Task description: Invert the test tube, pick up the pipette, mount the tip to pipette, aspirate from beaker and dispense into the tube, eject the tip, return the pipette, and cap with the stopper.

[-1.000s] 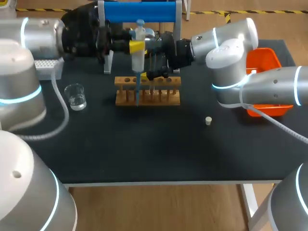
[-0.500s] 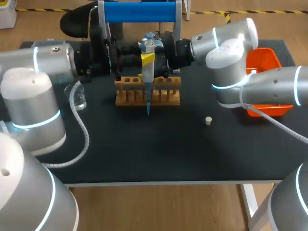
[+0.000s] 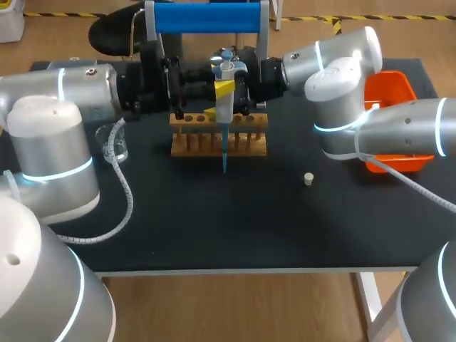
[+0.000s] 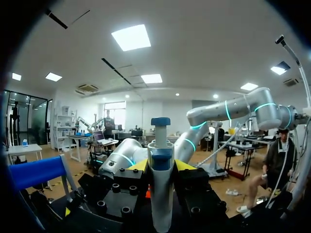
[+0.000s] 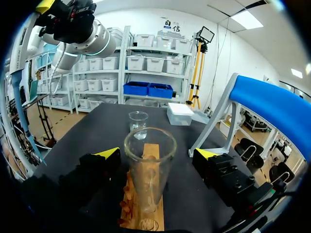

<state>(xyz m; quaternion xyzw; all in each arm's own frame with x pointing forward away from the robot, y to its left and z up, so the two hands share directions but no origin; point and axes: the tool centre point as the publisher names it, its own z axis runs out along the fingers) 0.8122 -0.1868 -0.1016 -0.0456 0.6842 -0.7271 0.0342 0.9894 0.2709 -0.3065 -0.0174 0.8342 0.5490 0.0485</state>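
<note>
My left gripper (image 3: pixel 219 96) is shut on the white pipette (image 3: pixel 225 107), held upright over the wooden rack (image 3: pixel 219 135), with its blue tip (image 3: pixel 224 160) hanging just in front of the rack. In the left wrist view the pipette (image 4: pixel 160 189) stands between my yellow fingertips (image 4: pixel 137 165). My right gripper (image 5: pixel 156 154) is open behind the rack, its fingers wide on either side of a clear test tube (image 5: pixel 148 170) that stands mouth up in the rack (image 5: pixel 146 213) untouched. The beaker (image 3: pixel 114 147) sits left of the rack. A small stopper (image 3: pixel 308 179) lies to the right.
A blue-topped stand (image 3: pixel 206 18) rises behind the rack. An orange bin (image 3: pixel 392 89) sits at the far right. A white tip box (image 5: pixel 181 114) lies beyond the beaker (image 5: pixel 138 121) in the right wrist view. The left arm's cable (image 3: pixel 121 192) loops over the table.
My left arm has swung right with the pipette, carrying its tip from the rack's left holes to in front of the rack's middle. The right arm has stayed still.
</note>
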